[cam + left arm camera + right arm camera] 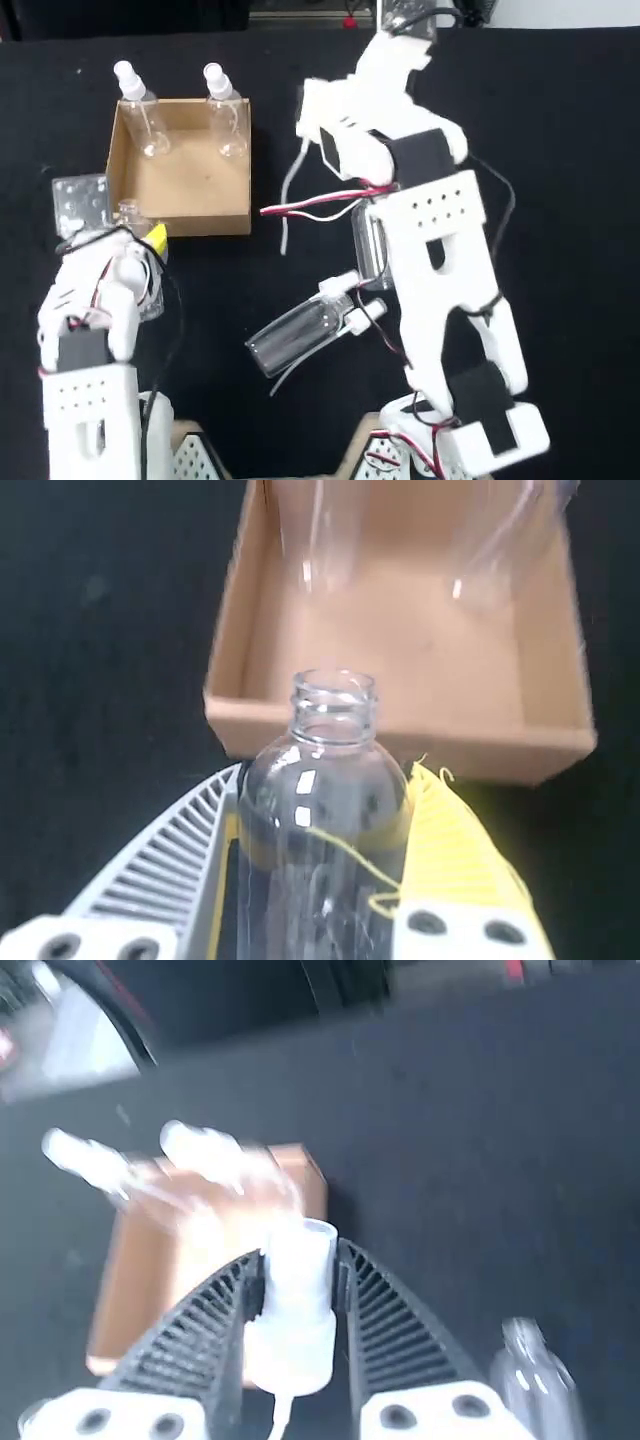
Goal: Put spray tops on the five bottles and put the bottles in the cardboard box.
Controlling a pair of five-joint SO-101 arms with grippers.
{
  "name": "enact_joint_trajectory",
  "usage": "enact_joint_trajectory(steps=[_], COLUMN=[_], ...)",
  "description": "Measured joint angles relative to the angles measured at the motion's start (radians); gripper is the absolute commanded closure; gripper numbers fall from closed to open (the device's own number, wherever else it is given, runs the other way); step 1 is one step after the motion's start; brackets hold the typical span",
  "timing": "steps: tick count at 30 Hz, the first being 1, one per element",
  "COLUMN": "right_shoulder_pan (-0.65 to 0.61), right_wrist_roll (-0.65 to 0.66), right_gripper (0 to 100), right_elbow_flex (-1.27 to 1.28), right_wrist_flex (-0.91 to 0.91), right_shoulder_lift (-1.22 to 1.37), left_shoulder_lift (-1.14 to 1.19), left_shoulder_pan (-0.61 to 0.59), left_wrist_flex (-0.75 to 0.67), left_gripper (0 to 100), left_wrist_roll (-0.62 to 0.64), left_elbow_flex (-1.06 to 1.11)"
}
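The cardboard box (190, 195) sits at the back left with two capped bottles (143, 122) (227, 118) standing along its far wall. My left gripper (140, 235) is shut on an uncapped clear bottle (322, 800), held upright just short of the box's near wall (400, 742). My right gripper (295, 1290) is shut on a white spray top (293, 1325). In the high view it hangs right of the box (312, 115), the top's tube (290, 200) dangling below. A further bottle (298, 335) lies on its side in the middle of the table.
Another clear bottle (368, 248) lies partly hidden under the right arm and appears in the right wrist view (535, 1370). White spray-top pieces (342, 287) (366, 314) lie by the middle bottle's neck. The table is covered in black cloth.
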Motion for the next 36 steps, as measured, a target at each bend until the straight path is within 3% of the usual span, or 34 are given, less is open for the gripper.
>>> enact_joint_trajectory(steps=[8, 22, 30, 36], right_shoulder_pan=[-0.017, -0.049, -0.198, -0.230], right_wrist_roll=[0.000, 0.008, 0.209, 0.249], right_gripper=[97.6, 97.6, 98.0, 98.0], right_elbow_flex=[0.000, 0.000, 0.000, 0.000], right_wrist_flex=[-0.245, -0.365, -0.381, -0.422], right_shoulder_lift=[-0.091, -0.267, -0.275, -0.275], left_shoulder_lift=[-0.236, -0.404, -0.443, -0.443], left_shoulder_pan=[0.184, 0.338, 0.410, 0.408], left_wrist_flex=[-0.091, -0.534, -0.635, -0.635], left_gripper=[88, 88, 88, 88], left_wrist_roll=[0.000, 0.000, 0.000, 0.000], left_elbow_flex=[0.074, 0.318, 0.348, 0.376])
